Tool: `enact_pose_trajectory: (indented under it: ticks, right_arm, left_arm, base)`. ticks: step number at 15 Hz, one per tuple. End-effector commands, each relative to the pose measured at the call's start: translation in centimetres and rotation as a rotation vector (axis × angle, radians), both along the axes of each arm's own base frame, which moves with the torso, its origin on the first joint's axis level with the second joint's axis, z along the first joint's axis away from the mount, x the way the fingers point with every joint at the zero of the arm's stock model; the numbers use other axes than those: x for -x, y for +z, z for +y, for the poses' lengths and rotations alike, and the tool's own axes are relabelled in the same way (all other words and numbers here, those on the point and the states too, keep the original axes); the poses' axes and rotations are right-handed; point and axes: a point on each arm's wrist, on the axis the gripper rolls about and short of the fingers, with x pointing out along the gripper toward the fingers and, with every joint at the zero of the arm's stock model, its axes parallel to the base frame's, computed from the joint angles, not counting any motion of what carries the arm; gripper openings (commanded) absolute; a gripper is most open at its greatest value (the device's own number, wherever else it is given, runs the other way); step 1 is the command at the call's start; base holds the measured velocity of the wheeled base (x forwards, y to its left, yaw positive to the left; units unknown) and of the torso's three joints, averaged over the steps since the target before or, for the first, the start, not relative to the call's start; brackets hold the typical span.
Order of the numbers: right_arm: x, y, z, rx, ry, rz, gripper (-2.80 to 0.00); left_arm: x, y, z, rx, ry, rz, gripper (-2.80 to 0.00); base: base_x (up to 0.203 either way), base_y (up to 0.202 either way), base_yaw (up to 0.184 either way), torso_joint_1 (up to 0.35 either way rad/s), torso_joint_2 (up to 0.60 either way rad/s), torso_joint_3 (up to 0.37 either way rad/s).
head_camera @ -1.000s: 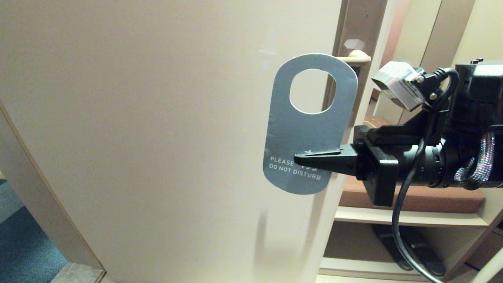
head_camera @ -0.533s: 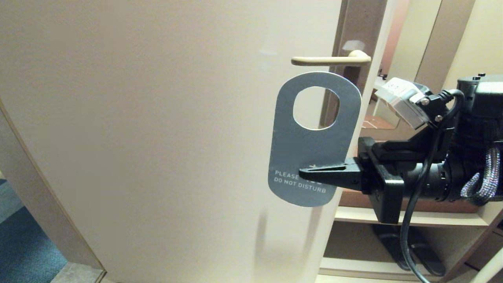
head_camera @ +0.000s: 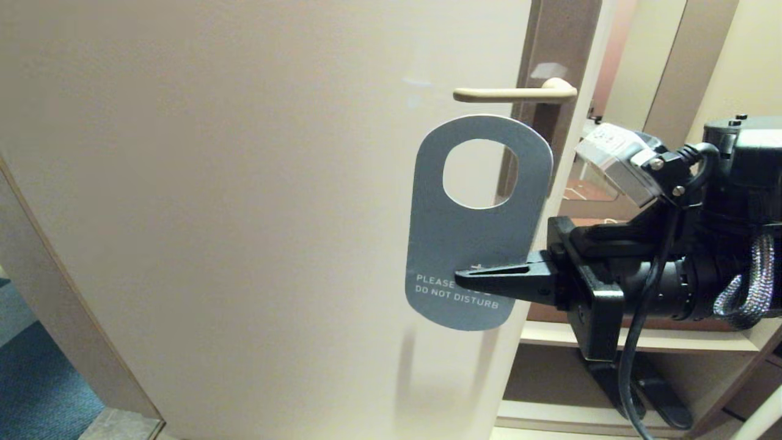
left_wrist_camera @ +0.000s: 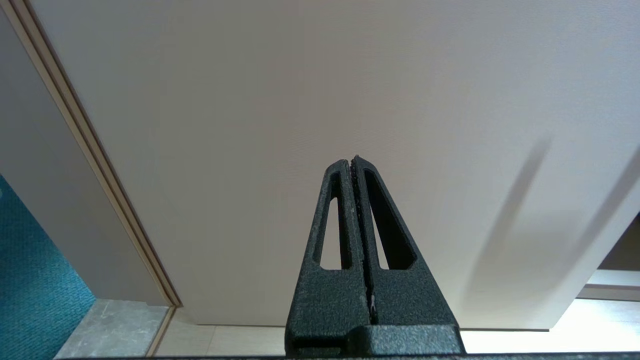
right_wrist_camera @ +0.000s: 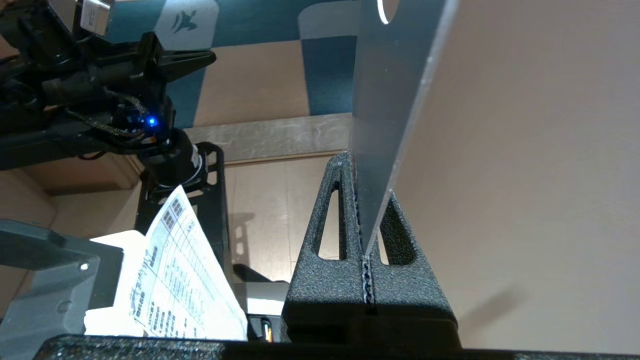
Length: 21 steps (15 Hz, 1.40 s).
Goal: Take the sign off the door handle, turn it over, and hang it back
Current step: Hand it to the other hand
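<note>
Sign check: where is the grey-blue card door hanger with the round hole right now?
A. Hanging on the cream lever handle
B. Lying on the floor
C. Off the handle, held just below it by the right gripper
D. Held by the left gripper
C: the grey-blue card door hanger sits below the cream lever handle, pinched by the right gripper.

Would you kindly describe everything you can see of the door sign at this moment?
The sign is a flat, thin grey-blue card with rounded ends and a large rounded hole near its top. White lettering near the bottom reads PLEASE DO NOT DISTURB, partly covered. It is off the door handle, held upright just below it in front of the pale door. The right hand is shut on its lower part from the side; nothing else touches it.
</note>
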Motion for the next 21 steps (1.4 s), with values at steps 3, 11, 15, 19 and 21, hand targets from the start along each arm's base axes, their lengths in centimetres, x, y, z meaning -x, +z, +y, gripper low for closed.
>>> enact_pose_trajectory:
  ticks: [3,11,15,19,21]
  right_arm:
    - [-1.2,-0.5,1.1,0.010,0.015,0.012,-2.80]
    - [-2.2,-0.2,2.1,0.001,0.023,0.000,-2.80]
    - [-2.7,0.0,2.4,-0.003,0.022,-0.005,-2.80]
    - [-3.7,0.7,3.0,-0.018,0.020,-0.025,-2.80]
    - [-4.1,0.9,3.3,-0.023,0.020,-0.033,-2.80]
  left_arm:
    - [0.2,1.1,-0.1,-0.013,-0.023,-0.037,-2.80]
    - [-3.4,10.4,-0.4,0.125,-0.297,0.053,-2.80]
    - [-7.6,13.5,-2.2,0.173,-0.419,0.106,-2.80]
    - [-12.3,15.0,-4.2,0.196,-0.555,0.150,-2.80]
    - [-14.5,15.1,-4.2,0.205,-0.619,0.160,-2.80]
  base:
    - [0.000,0.000,0.000,0.000,0.00,0.000]
    - [0.000,0.000,0.000,0.000,0.00,0.000]
    - [0.000,0.000,0.000,0.000,0.00,0.000]
    - [0.000,0.000,0.000,0.000,0.00,0.000]
    - [0.000,0.000,0.000,0.000,0.00,0.000]
